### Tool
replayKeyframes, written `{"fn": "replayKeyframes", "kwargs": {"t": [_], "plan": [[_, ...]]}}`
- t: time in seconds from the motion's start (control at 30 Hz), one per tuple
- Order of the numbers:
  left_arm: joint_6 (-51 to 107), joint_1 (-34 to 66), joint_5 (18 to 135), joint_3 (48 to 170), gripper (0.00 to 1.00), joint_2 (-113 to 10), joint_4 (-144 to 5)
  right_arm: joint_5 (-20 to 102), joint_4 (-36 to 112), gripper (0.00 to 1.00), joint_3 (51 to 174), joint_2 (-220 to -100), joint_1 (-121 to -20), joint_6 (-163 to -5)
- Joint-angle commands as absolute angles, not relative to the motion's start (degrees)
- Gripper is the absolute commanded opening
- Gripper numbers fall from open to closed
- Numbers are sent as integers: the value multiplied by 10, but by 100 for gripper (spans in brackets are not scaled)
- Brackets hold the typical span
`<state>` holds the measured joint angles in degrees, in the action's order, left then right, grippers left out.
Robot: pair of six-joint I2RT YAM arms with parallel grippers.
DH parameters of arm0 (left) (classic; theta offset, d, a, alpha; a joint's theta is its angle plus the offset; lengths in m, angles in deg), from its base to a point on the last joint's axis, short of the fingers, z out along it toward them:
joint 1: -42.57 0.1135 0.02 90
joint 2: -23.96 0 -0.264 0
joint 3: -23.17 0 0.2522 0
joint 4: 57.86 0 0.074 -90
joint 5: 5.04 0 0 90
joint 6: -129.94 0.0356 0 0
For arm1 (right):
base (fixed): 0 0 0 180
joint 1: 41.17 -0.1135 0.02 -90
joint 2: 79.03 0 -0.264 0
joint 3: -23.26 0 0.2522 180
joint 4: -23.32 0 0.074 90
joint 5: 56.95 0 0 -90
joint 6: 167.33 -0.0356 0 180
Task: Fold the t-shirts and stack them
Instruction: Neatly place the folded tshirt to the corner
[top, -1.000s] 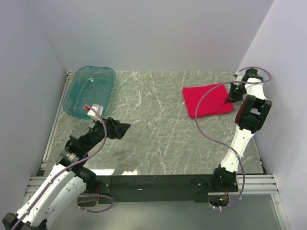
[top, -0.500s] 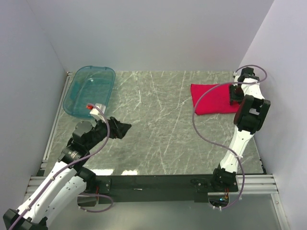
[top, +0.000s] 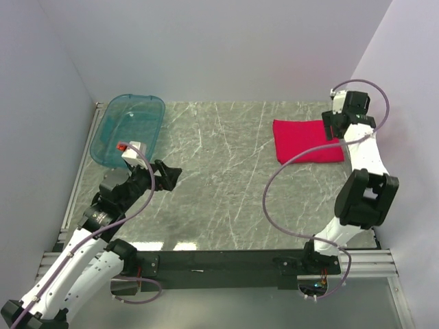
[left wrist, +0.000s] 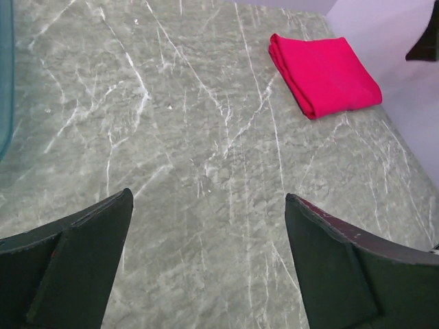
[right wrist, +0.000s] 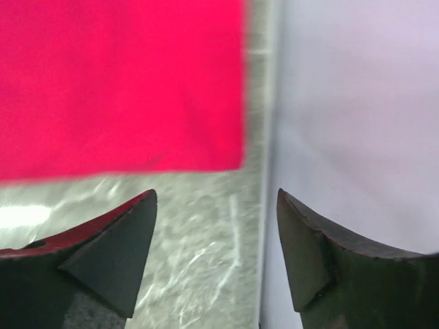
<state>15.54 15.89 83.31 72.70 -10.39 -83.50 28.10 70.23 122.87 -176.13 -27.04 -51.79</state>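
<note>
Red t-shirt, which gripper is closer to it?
Right. The right gripper sits open over the right edge of the red t-shirt; the left gripper is far across the table, near the teal tub.

Right wrist view: the folded red t-shirt [right wrist: 116, 82] fills the upper left, lying flat, its near edge straight and its right edge running parallel to the wall [right wrist: 357, 103], just beside it. A narrow strip of grey-green veined table [right wrist: 199, 253] shows between cloth and wall. The right gripper [right wrist: 217, 195] is low in frame, its dark jaws wide apart and clear of the cloth, with bare table and the wall's foot between them.
</note>
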Motion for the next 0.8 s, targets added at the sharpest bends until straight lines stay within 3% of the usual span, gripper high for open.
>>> {"fn": "replayKeyframes", "kwargs": {"t": [0.0,0.03,0.2,0.23,0.37,0.6,0.77], "plan": [[164,158,848,752,100,-101,-835,398,718,78,1164,-1677,-282,-457],[155,158,869,748,99,-97,-835,454,723,80,1120,-1654,-284,-446],[136,160,936,737,99,-96,-852,511,615,90,961,-1456,-287,-505],[131,162,953,743,99,-100,-866,498,567,100,917,-1429,-281,-535],[121,187,1028,751,99,-93,-898,546,558,100,877,-1330,-211,-671],[120,340,908,743,100,-123,-899,440,578,100,855,-1210,-176,-744],[174,355,915,752,99,-96,-908,406,568,100,820,-1129,-176,-767]]}}
